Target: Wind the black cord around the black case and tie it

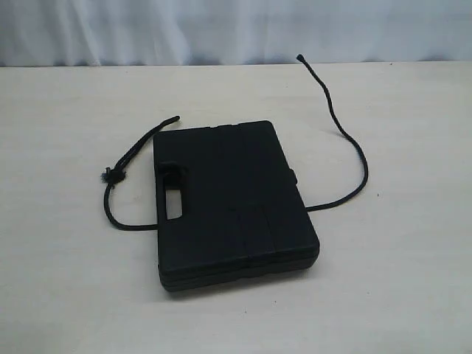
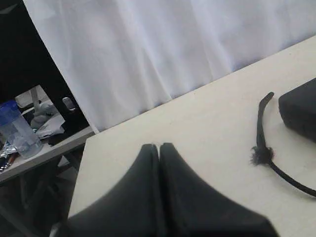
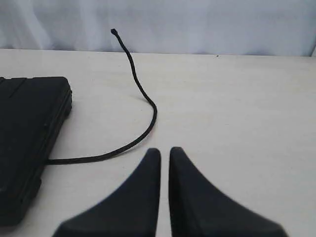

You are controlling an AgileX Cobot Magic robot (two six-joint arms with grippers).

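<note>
Wrapping is barely started, we judge: the thin braided black cord (image 1: 364, 166) only passes under the flat rectangular matte black plastic case (image 1: 236, 199), both ends loose. Our left gripper (image 2: 159, 146) and right gripper (image 3: 164, 149) are closed and empty, with cord near each, untouched.

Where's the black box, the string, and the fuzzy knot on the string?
black case (image 1: 236, 203): exterior view, middle of its top face.
black cord (image 3: 155, 112): right wrist view, on its bend.
frayed knot (image 2: 261, 155): left wrist view, on the fuzzy tuft.
</note>
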